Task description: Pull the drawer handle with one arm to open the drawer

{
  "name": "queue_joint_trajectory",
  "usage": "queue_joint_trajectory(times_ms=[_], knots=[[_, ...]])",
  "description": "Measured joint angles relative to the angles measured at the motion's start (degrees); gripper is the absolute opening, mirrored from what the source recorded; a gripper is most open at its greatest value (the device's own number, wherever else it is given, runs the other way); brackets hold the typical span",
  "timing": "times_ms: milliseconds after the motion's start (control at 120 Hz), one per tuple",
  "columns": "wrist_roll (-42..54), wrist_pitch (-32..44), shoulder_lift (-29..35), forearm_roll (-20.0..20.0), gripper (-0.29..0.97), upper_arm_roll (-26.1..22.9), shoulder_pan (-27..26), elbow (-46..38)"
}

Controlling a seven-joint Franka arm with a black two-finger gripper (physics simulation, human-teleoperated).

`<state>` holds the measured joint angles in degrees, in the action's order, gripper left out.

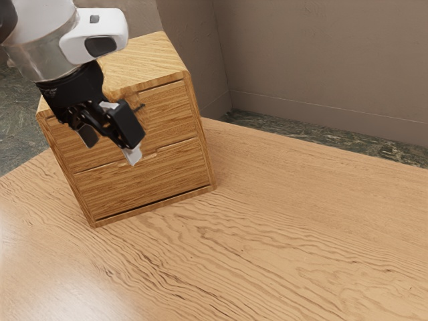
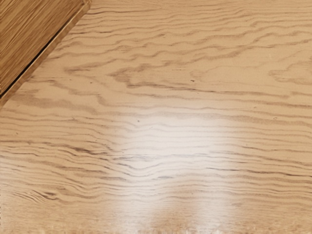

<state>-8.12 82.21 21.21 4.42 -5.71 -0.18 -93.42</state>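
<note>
A small oak cabinet (image 1: 154,60) with two stacked drawers stands on the table at the exterior view's left. The upper drawer (image 1: 164,110) and the lower drawer (image 1: 157,180) both sit flush with the cabinet's front. A short dark bit of the upper drawer's handle (image 1: 138,107) shows beside my hand. My black gripper (image 1: 110,148) hangs just in front of the upper drawer, open, its fingers apart with nothing visible between them. One finger (image 1: 127,127) ends in a white pad. The hand hides part of the drawer front. The wrist view catches the cabinet's lower corner (image 2: 29,34).
The wooden table (image 1: 287,227) stretches wide to the exterior view's right and front of the cabinet. A brown wall (image 1: 321,53) and a dark speckled floor (image 1: 334,137) lie beyond the table's far edge. In the wrist view the tabletop (image 2: 185,122) lies below my hand.
</note>
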Motion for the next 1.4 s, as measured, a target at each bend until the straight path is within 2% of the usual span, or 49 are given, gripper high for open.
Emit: queue_joint_trajectory(times_ms=[117,233,325,475,600,825,925,1142,1400], knots=[[-0.07,3.27,4.11,0.39,0.68,1.43,0.5,-8.98],[-0.36,4.62,6.8,0.42,0.67,1.57,0.41,-13.08],[1.74,8.04,8.99,3.63,0.67,1.56,-1.2,-16.12],[5.99,13.06,8.89,8.04,0.68,1.55,-1.78,-17.13],[11.12,17.39,7.84,11.58,0.68,1.55,-1.8,-18.2],[20.19,22.59,6.4,21.77,0.68,1.45,-1.88,-19.86],[23.27,24.46,5.48,24.97,0.68,1.53,-1.78,-20.26],[28.43,28.17,1.5,27.99,0.68,3.05,-1.3,-19.53],[32.82,30.88,-4.7,29.31,0.68,10.55,-3.85,-16.08]])
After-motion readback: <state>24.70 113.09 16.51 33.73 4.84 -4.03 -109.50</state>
